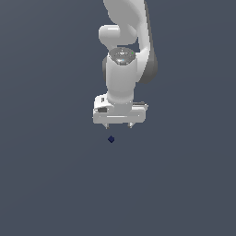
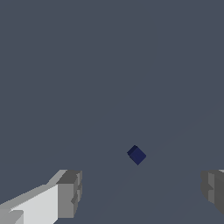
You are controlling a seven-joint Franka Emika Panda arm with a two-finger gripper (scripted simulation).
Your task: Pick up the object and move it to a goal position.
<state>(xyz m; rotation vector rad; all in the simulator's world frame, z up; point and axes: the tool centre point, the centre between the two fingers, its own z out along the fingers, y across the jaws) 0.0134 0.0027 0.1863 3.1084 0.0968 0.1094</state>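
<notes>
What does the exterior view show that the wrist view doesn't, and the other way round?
Only the exterior view shows the white arm itself, reaching down with its end effector above and apart from the cube.

Only the wrist view shows the grey fingertips up close, spread wide apart with nothing between them, and the cube's separate faces, turned cornerwise.

Both show the tiny navy-blue cube lying free, not gripped, on a plain grey-blue ground.
</notes>
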